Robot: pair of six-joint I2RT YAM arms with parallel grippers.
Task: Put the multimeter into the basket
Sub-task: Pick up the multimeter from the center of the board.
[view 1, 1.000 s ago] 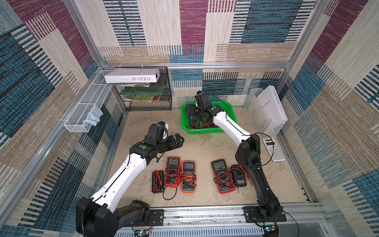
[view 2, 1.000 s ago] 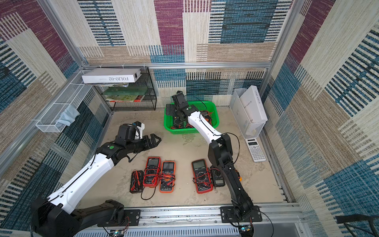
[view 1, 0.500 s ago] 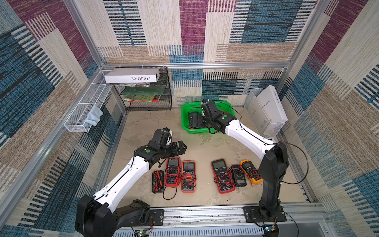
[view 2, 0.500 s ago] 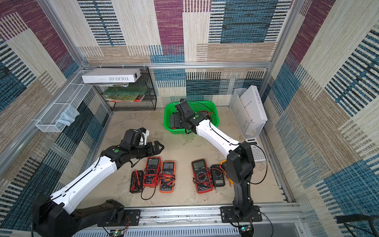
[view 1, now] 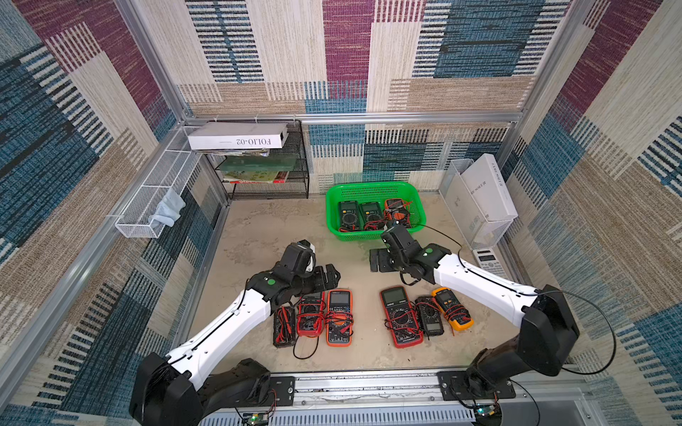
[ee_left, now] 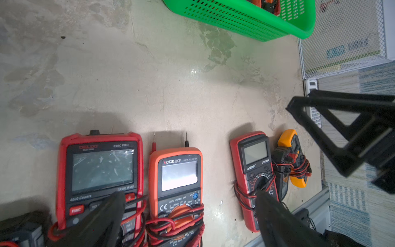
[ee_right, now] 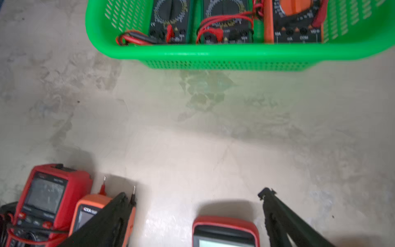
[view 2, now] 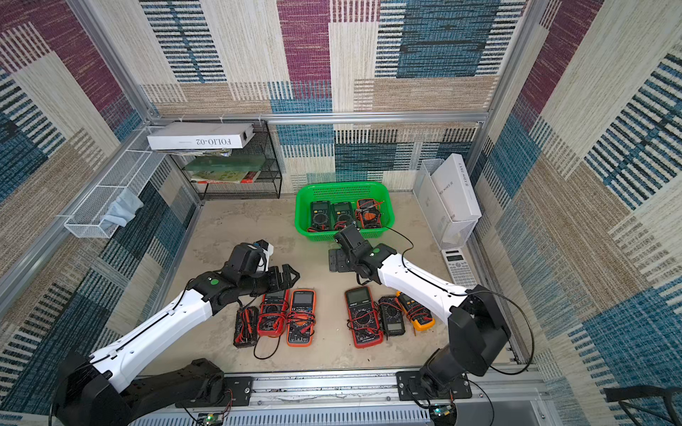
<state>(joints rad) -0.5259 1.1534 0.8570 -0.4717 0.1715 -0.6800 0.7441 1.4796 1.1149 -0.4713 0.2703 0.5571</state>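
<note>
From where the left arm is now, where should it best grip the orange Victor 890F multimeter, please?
Probably from above, jaws across the long sides of the orange Victor 890F multimeter at its display end: it lies flat, face up, with leads wound round the dial end.

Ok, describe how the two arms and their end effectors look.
Both match: long white shells on the left arm and right arm, black joints and bases, a green dot near each wrist. Thin black cables run along them. The left end effector and right end effector have black, tapered fingers with triangular cut-outs.
</note>
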